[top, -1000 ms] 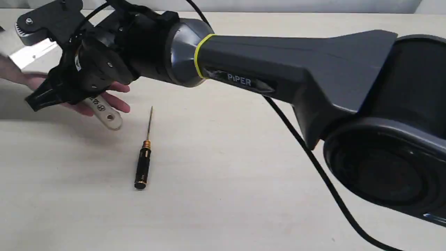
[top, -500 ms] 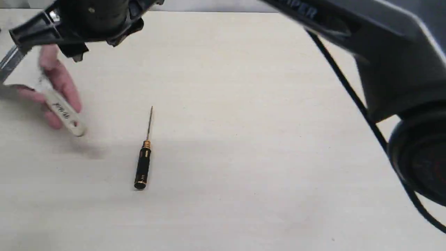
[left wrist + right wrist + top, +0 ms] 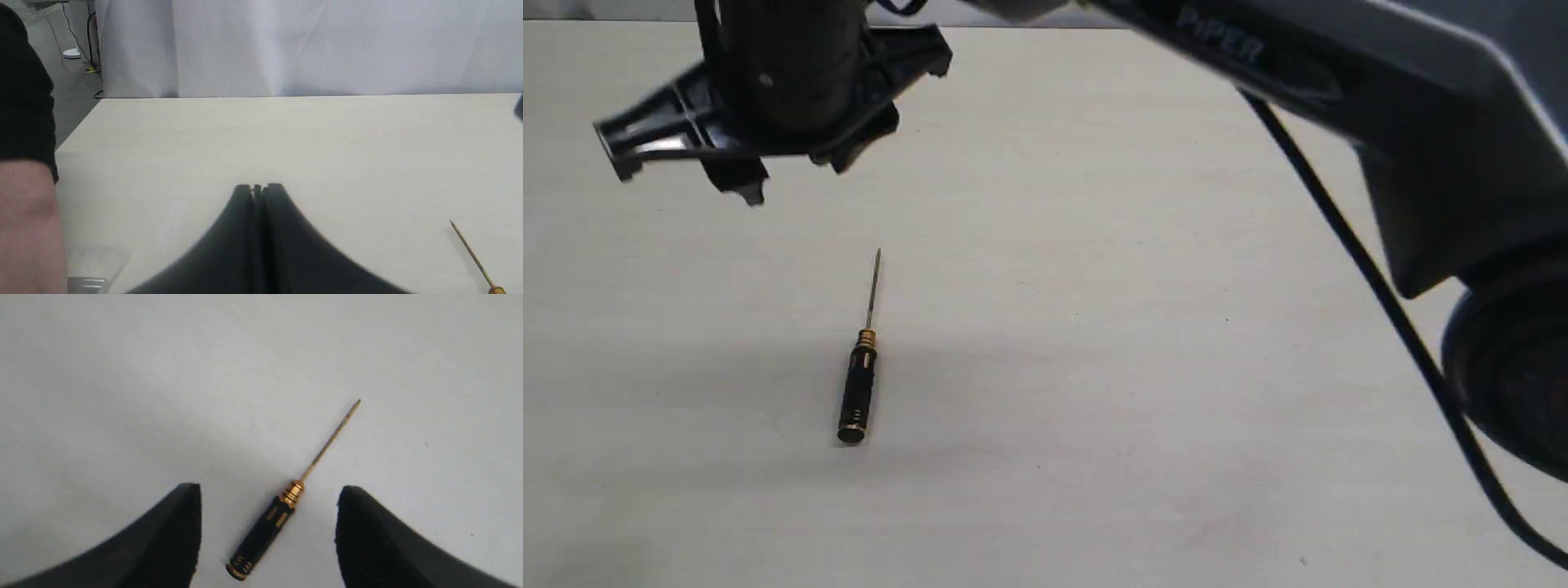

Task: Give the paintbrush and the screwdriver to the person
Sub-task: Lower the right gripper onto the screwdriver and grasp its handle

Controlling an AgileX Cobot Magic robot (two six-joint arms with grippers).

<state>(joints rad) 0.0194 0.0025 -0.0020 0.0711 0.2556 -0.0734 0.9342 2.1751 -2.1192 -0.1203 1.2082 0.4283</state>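
Note:
The screwdriver (image 3: 858,376) lies flat on the table, black handle toward the near edge and thin shaft pointing away. My right gripper (image 3: 792,173) hovers above and beyond it, open and empty; in the right wrist view the screwdriver (image 3: 282,510) lies on the table below the gap between the two black fingers (image 3: 175,526). My left gripper (image 3: 258,188) is shut on nothing, high over the table. The person's bare forearm (image 3: 28,228) with a dark sleeve shows at the edge of the left wrist view. Beside it I see a blurred piece of the paintbrush (image 3: 94,267), pale bristles and silver ferrule.
The pale wooden table (image 3: 1176,367) carries nothing else. The right arm's grey body (image 3: 1421,122) and its black cable (image 3: 1372,286) cross the right side of the exterior view. A white curtain (image 3: 327,45) hangs behind the table's far edge.
The right gripper let go of the paintbrush into the person's hand. The hand drew away left out of the exterior view with it. The gripper rose and swung right, toward the screwdriver.

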